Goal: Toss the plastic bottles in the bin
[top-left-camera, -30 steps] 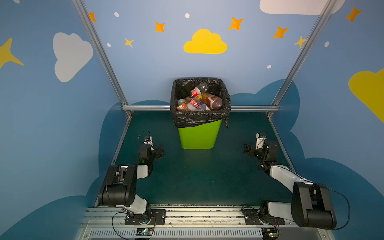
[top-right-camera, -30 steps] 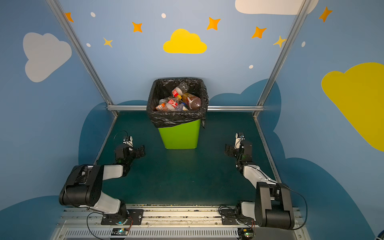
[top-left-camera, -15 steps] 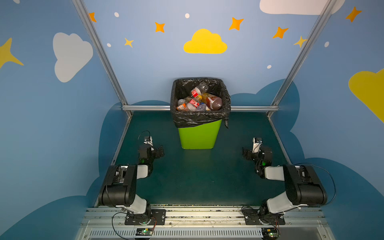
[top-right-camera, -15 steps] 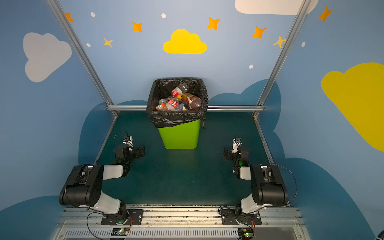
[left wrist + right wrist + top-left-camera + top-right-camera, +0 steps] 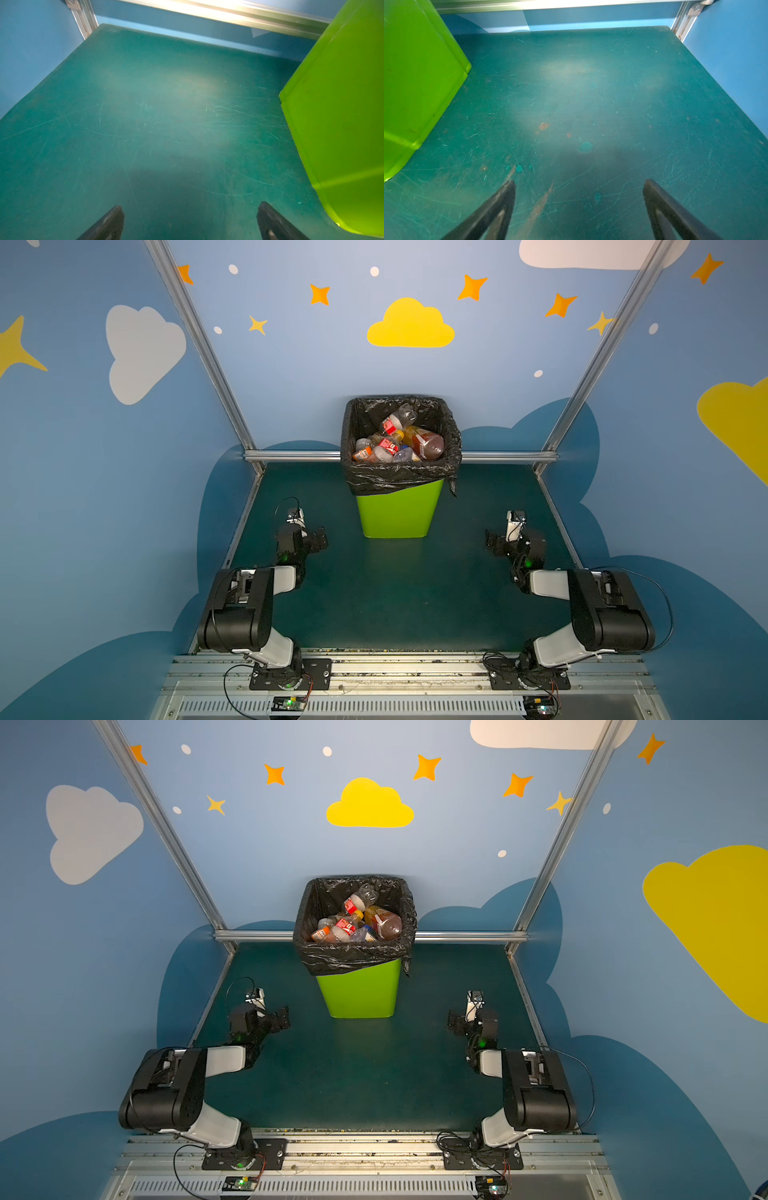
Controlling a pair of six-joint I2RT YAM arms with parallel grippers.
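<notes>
The lime-green bin [image 5: 395, 512] [image 5: 360, 992], lined with a black bag, stands at the back middle of the green table. Several plastic bottles [image 5: 390, 443] [image 5: 353, 925] with red and orange labels lie piled inside it, up to near the rim. My left gripper [image 5: 311, 535] [image 5: 276, 1017] hangs low over the table, left of the bin and in front of it. Its jaws are open and empty [image 5: 190, 209], with the bin's wall [image 5: 340, 116] beside them. My right gripper [image 5: 496, 541] [image 5: 457, 1021] hangs low to the bin's right, also open and empty [image 5: 579, 187].
The scratched green tabletop [image 5: 399, 593] shows no loose objects. Blue walls with aluminium posts [image 5: 552, 456] close it in on the left, right and back. An aluminium rail [image 5: 291, 455] runs behind the bin. Both arm bases sit on the front rail [image 5: 407, 672].
My right arm has folded back toward its base, drawing its gripper slightly toward the front. The left arm, the bin and the bottles have not moved.
</notes>
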